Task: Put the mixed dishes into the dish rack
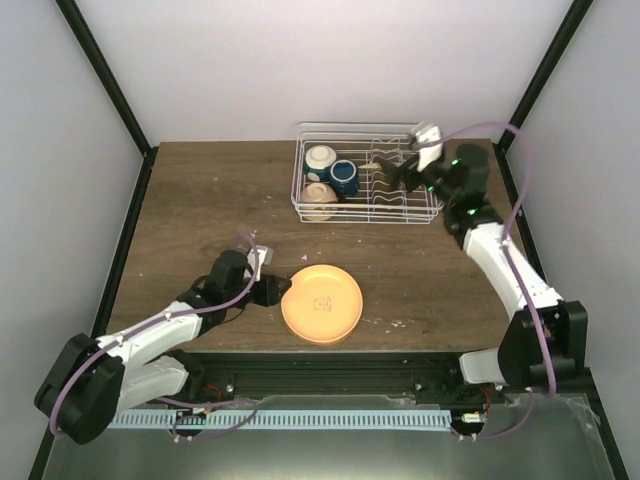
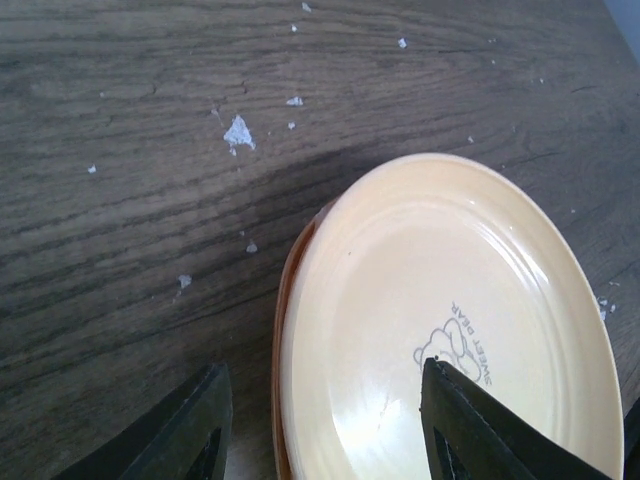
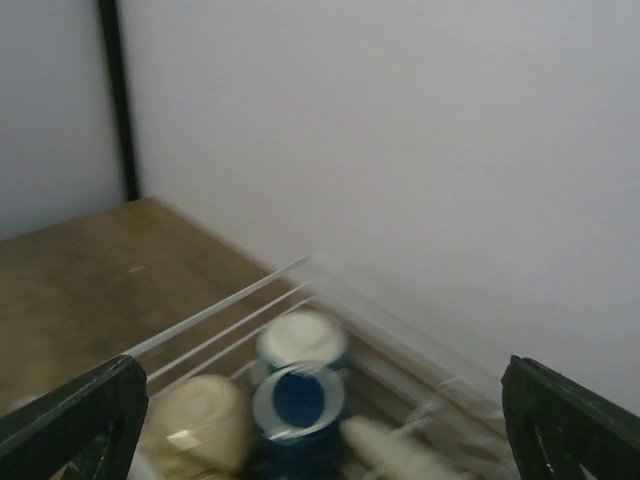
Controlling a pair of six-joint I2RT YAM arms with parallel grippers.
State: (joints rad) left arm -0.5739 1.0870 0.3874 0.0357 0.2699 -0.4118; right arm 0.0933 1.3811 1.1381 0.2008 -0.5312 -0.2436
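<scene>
The orange plate [image 1: 322,303] lies flat on the table near the front, its pale face printed with a small bear [image 2: 440,320]. My left gripper [image 1: 278,289] [image 2: 322,368] straddles the plate's left rim with its jaws apart: one finger [image 2: 190,430] is over the table, the other [image 2: 470,430] over the plate's face. The white wire dish rack [image 1: 368,212] stands at the back right. Its left end holds a cream bowl [image 1: 319,198] [image 3: 200,420], a dark blue cup [image 1: 344,178] [image 3: 298,400] and a second bowl [image 1: 321,159] [image 3: 300,338]. Above the rack's right half hovers my right gripper [image 1: 398,170] [image 3: 320,400], wide open and empty.
Upright prongs [image 1: 395,190] fill the rack's right half under the right gripper. White crumbs [image 2: 238,132] dot the dark wood table. White walls with black corner posts [image 1: 105,85] enclose the table on three sides. The right wrist view is blurred.
</scene>
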